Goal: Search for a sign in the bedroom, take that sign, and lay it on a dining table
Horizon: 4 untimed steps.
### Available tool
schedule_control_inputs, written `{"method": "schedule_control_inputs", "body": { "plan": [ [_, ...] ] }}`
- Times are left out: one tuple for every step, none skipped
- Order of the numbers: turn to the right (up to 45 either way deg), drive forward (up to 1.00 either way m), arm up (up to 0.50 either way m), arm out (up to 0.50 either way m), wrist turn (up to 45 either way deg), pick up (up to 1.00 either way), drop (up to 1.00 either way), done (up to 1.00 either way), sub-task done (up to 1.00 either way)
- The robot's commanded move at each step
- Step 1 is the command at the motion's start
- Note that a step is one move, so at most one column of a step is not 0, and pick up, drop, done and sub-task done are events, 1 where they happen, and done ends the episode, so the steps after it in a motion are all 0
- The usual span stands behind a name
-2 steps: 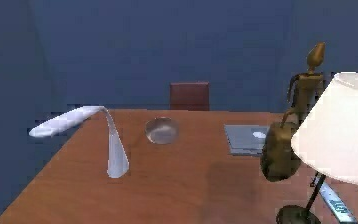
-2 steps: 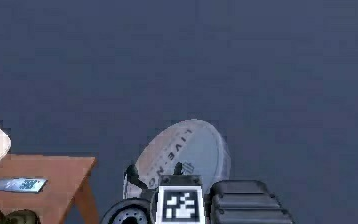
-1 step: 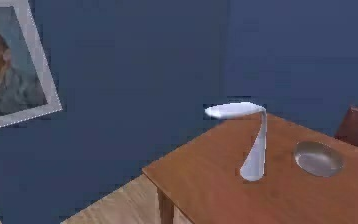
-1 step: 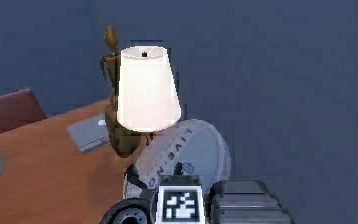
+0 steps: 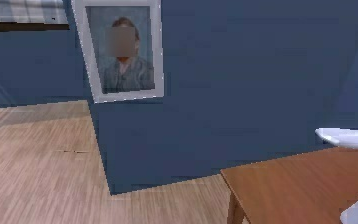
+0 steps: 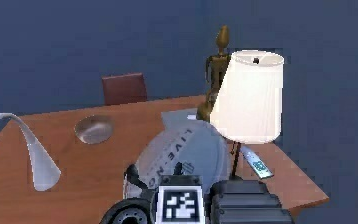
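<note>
Though partly behind lampshade (image 6: 249, 95), grey sign (image 6: 175, 152).

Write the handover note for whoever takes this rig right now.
Gripper: low in the arm side view, at the grey lettered sign; cannot tell whether it holds anything.
Sign: on or above the wooden table, left of the cream-shaded lamp; which of the two is unclear.
Done: sign found and brought to a table.
Left: check that this is a dining table and that the sign lies flat on it, then back the arm off.

Dim even light, soft shadows, lampshade (image 6: 249, 95) brightest
</note>
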Motion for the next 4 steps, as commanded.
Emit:
{"method": "schedule_control_inputs", "body": {
  "plan": [
    [0.0,0.00,0.00,0.50,0.0,0.00,0.00,0.00,0.00],
    [0.0,0.00,0.00,0.00,-15.0,0.00,0.00,0.00,0.00],
    [0.0,0.00,-0.02,0.00,0.0,0.00,0.00,0.00,0.00],
    [0.0,0.00,-0.32,0.00,0.0,0.00,0.00,0.00,0.00]
  ]
}}
